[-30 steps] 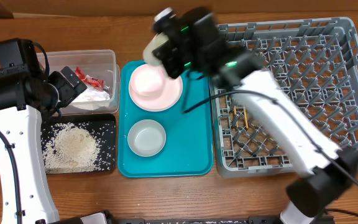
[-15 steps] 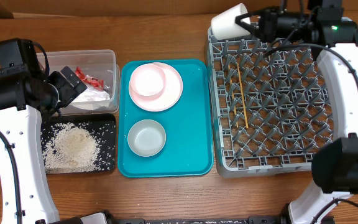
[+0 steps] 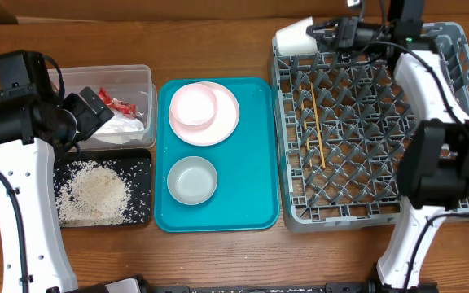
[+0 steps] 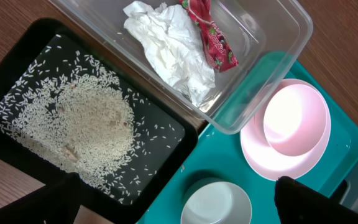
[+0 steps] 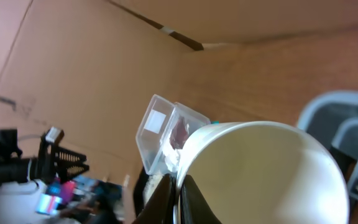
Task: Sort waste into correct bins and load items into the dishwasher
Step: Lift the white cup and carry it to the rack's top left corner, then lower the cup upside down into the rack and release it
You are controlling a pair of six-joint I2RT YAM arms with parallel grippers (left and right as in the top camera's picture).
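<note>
My right gripper (image 3: 322,32) is shut on the rim of the small white cup (image 3: 295,37), which it holds on its side above the far left corner of the grey dishwasher rack (image 3: 365,189). In the right wrist view the fingertips (image 5: 180,198) pinch the cup (image 5: 260,174) wall. Two chopsticks (image 3: 317,122) lie in the rack. My left gripper (image 3: 88,110) hangs open over the clear tub (image 3: 142,73), which holds the napkin (image 4: 166,43) and the red wrapper (image 4: 213,37). Rice (image 4: 86,124) covers the black tray (image 3: 142,168).
A teal tray (image 3: 251,191) between the bins and the rack carries the pink plate (image 3: 228,122) with the pink bowl (image 3: 192,106) on it, and the grey-green bowl (image 3: 191,181) nearer the front. My right arm stretches along the rack's right side.
My right arm has swung with the cup from above the teal tray to the rack's far left corner. The left arm has not moved.
</note>
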